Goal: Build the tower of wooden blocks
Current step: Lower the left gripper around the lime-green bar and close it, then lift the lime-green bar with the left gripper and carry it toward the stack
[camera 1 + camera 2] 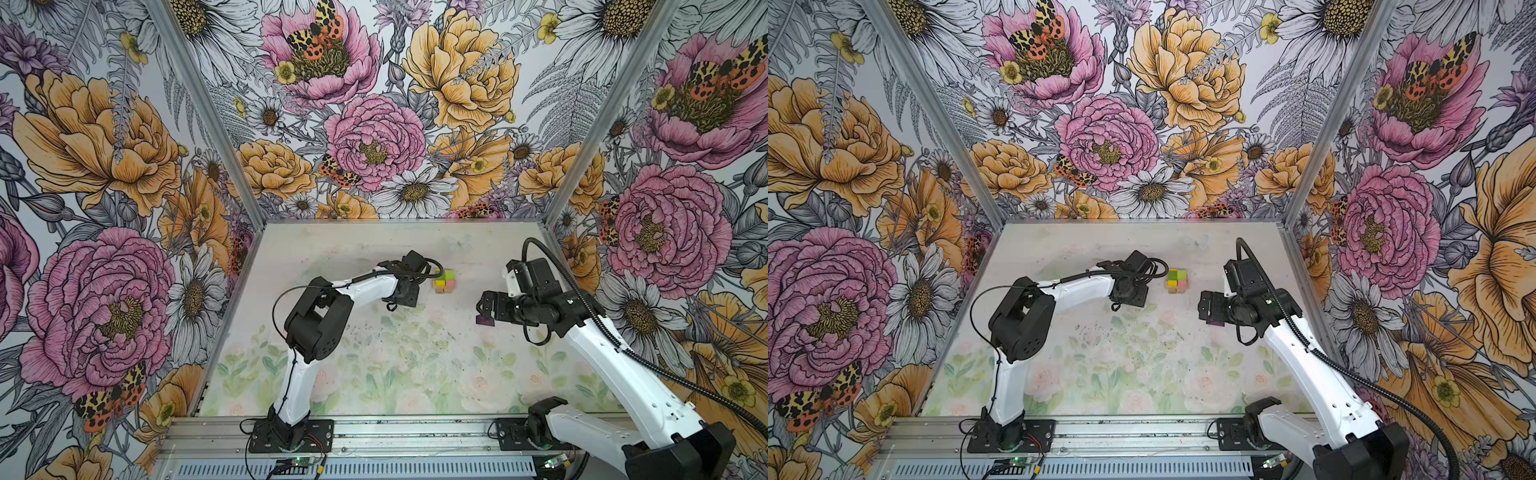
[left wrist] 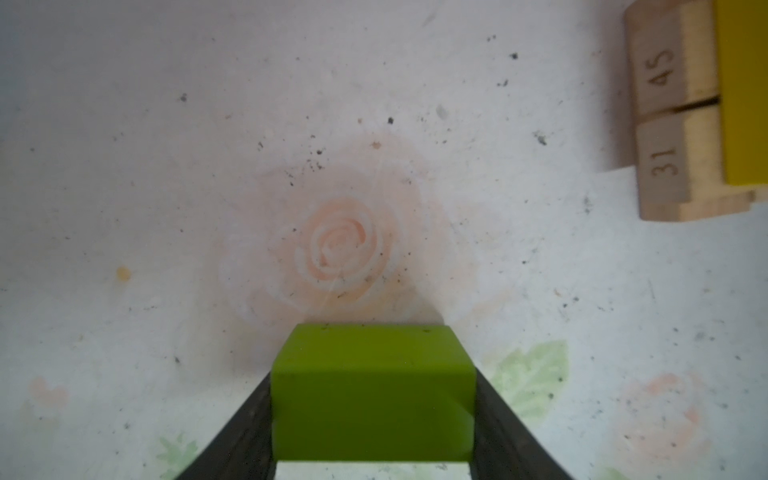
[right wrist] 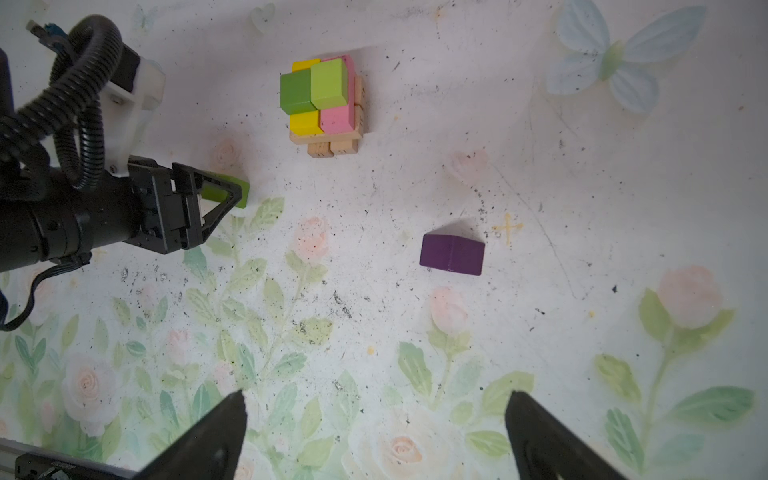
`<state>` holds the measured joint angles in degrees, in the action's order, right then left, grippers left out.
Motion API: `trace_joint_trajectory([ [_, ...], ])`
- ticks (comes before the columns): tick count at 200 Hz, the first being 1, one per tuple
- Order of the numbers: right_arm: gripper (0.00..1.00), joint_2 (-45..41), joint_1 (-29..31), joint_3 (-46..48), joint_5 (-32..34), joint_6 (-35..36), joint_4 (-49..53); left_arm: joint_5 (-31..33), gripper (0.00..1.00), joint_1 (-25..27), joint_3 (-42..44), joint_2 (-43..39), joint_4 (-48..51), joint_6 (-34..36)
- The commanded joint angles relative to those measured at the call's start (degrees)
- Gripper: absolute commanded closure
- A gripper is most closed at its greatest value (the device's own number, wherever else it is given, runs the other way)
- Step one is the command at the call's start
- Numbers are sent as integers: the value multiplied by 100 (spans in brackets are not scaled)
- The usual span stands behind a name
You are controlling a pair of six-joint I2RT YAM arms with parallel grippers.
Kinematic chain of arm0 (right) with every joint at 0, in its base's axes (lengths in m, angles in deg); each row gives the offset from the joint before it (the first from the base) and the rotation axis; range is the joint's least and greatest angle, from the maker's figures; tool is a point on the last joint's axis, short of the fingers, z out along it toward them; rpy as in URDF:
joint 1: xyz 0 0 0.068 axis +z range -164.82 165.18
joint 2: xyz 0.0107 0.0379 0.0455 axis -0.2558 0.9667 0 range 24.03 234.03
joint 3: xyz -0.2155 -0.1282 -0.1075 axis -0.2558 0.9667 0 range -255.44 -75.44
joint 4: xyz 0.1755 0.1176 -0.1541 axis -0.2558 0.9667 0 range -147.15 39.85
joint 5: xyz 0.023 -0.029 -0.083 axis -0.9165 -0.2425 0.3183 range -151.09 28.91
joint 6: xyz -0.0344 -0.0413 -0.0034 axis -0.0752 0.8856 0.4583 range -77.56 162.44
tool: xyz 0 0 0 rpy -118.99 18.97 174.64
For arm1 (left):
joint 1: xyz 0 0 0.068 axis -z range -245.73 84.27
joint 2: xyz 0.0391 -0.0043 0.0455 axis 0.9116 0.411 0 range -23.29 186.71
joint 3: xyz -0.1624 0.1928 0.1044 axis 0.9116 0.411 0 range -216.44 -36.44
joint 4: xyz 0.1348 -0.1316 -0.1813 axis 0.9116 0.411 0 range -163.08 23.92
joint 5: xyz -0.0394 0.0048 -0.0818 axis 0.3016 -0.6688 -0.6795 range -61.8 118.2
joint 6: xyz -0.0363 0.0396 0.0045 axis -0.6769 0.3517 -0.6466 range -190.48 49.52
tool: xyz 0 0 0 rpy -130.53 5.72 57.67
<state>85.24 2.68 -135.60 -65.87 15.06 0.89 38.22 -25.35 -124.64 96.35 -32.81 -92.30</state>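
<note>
Right end effector (image 3: 376,399): jaws spread wide, empty, near the purple peaked wooden piece (image 3: 452,254) lying on the table (image 1: 415,365), right of centre in both top views.
Left end effector (image 2: 372,386): clenched on a green wooden cube (image 2: 372,411), mid-frame.
Wood block tower (image 1: 444,280): partly built, centre, just right of the left end effector.

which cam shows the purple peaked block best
The right wrist view: the purple peaked block lies whole and unobstructed. In both top views only a small sliver peeks out beneath the right gripper. The left wrist view misses it.
</note>
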Motion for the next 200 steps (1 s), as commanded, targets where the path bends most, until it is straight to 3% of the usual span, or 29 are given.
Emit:
trace_joint_trajectory([
  [1,1,5,-57,-154,29,92,49,96,43,44,-142,3,61,73],
  [74,1,-74,-101,-127,474,-87,32,378,43,207,-792,-241,485,-201],
  [114,1,-152,-115,-167,627,-157,23,496,51,268,-1662,-45,755,-475],
  [200,1,-241,-129,-110,1028,-316,-73,781,50,711,-3765,957,1219,-1147],
])
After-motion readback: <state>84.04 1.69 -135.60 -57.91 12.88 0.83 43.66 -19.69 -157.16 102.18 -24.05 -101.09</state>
